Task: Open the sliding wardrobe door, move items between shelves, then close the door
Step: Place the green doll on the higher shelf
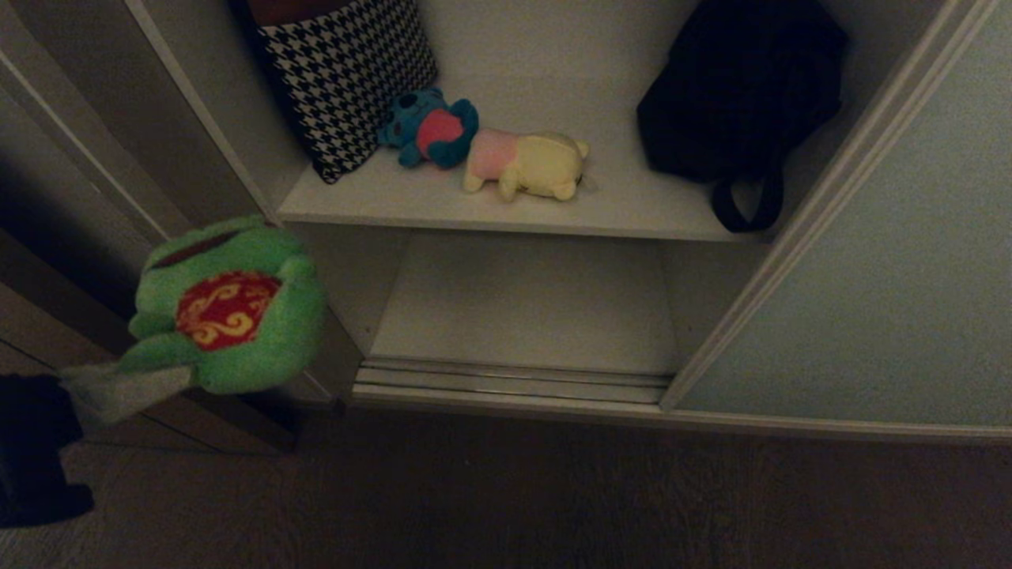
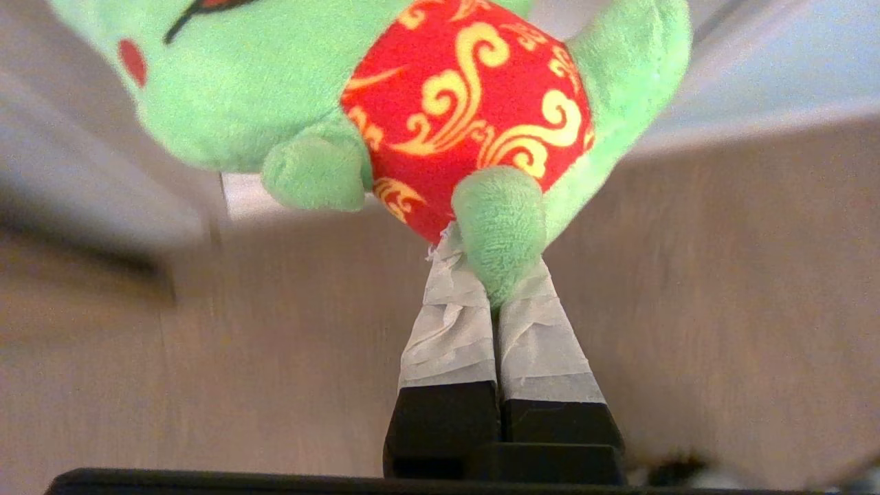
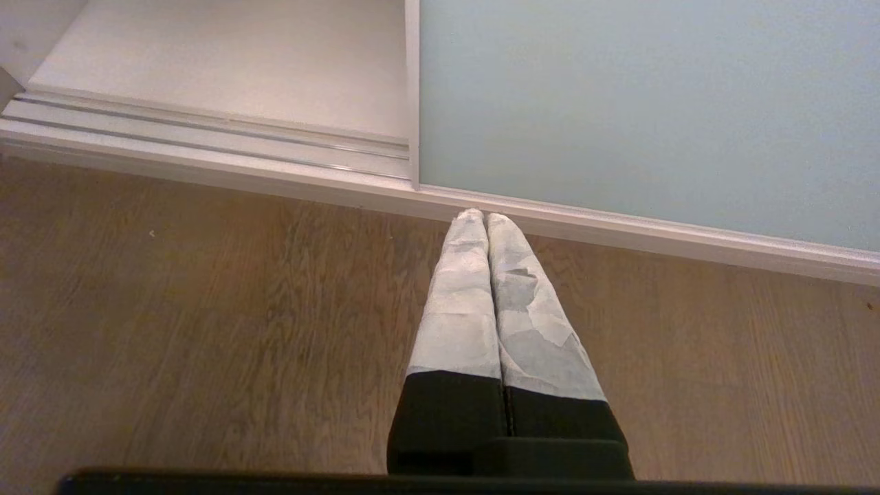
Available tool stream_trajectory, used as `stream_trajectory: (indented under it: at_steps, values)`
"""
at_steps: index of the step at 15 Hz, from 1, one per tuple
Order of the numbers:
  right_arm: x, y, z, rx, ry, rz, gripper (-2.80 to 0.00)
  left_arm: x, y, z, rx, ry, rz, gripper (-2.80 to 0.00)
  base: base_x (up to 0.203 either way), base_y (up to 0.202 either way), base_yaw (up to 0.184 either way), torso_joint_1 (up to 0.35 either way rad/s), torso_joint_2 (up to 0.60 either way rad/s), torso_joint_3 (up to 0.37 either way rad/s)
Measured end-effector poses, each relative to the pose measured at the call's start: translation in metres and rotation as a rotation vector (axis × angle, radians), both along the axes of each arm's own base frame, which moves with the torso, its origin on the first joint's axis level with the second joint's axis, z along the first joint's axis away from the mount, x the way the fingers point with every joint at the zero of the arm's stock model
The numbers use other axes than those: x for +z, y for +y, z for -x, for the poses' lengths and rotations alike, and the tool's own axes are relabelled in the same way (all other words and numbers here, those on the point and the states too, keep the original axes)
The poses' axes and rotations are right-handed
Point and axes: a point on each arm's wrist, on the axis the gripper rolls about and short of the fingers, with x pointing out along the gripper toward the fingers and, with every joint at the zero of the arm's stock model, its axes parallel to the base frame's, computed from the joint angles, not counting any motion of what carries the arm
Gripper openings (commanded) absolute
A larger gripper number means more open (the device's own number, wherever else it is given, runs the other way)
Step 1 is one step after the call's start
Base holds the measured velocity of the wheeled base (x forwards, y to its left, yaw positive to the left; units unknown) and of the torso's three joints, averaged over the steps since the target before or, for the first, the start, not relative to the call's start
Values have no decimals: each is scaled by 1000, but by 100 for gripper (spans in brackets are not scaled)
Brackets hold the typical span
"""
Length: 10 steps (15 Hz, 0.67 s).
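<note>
My left gripper (image 1: 175, 377) is shut on a leg of the green plush toy (image 1: 229, 304) with the red and gold belly, holding it in the air left of the wardrobe opening. In the left wrist view the toy (image 2: 289, 96) hangs over the taped fingers (image 2: 447, 330). A blue toy (image 1: 431, 126) and a cream-yellow toy (image 1: 526, 164) lie on the upper shelf (image 1: 443, 209). The lower shelf (image 1: 530, 308) is bare. The sliding wardrobe door (image 1: 893, 276) stands slid to the right. My right gripper (image 3: 486, 218) is shut and empty over the floor by the door (image 3: 646, 103).
A houndstooth cushion (image 1: 348, 71) leans at the upper shelf's left. A black strapped bag (image 1: 735, 95) sits at its right. The ribbed floor track (image 1: 514, 379) runs along the opening's foot. Dark wooden trim (image 1: 71, 237) stands behind the green toy. Wood floor (image 1: 553, 498) lies in front.
</note>
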Motion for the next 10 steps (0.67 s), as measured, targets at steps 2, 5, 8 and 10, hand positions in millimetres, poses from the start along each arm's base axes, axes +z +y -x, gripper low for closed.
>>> stream_trajectory:
  at_steps: [2, 5, 8, 10]
  values:
    - [0, 0, 0, 0, 0, 0, -280, 26, -1, -2, -19, -78, 21, -280, 0, 0, 0, 0, 0, 0]
    - [0, 0, 0, 0, 0, 0, -280, 60, -6, -19, -81, -147, 42, -280, 0, 0, 0, 0, 0, 0]
    - [0, 0, 0, 0, 0, 0, -280, 93, -15, -51, -130, -190, 66, -280, 0, 0, 0, 0, 0, 0]
    - [0, 0, 0, 0, 0, 0, -280, 114, -25, -82, -148, -205, 99, -280, 0, 0, 0, 0, 0, 0]
